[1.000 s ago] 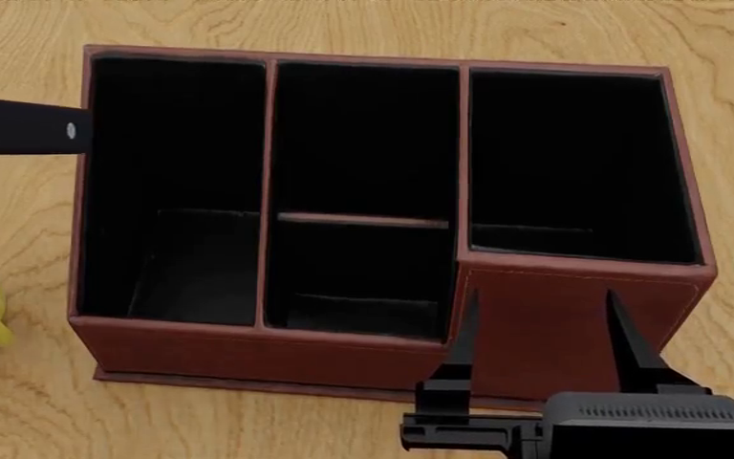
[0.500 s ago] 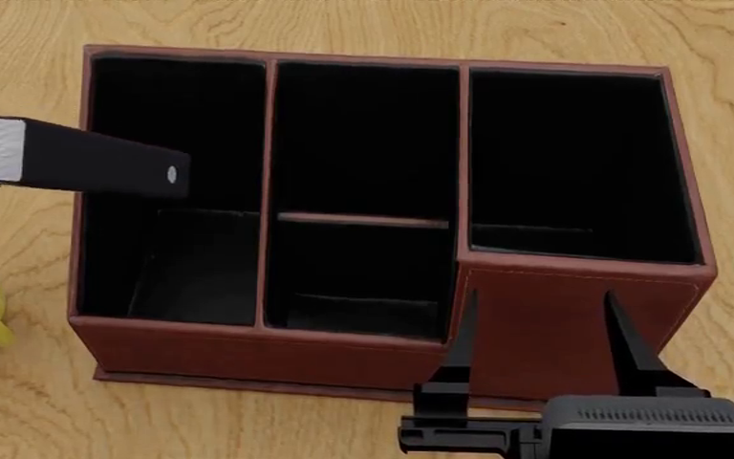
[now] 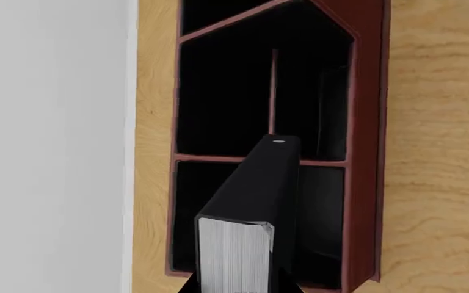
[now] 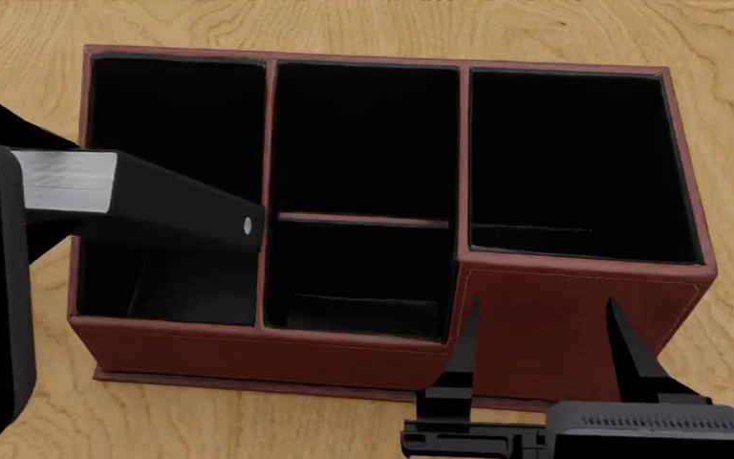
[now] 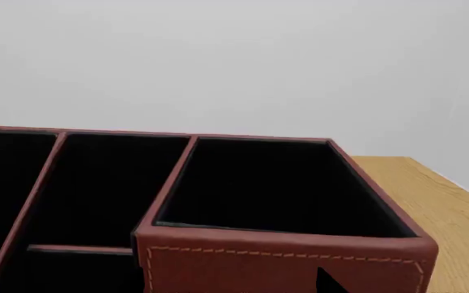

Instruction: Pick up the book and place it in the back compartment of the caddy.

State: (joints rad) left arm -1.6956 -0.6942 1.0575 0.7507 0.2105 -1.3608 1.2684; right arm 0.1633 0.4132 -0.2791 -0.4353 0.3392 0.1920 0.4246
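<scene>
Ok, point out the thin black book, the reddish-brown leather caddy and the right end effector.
thin black book (image 4: 169, 203): head view, black cover.
reddish-brown leather caddy (image 4: 572, 320): head view, front wall.
right end effector (image 4: 542, 330): head view, midway between fingertips.

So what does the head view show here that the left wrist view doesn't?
Head only: the right gripper, open and empty near the caddy's front wall, the left arm's dark bulk at the left edge, and all the caddy's sections at once. Left wrist only: the book's white page edge end-on, and a pale wall past the table. Both: the book over the reddish-brown caddy, its tip near the crossbar.
</scene>
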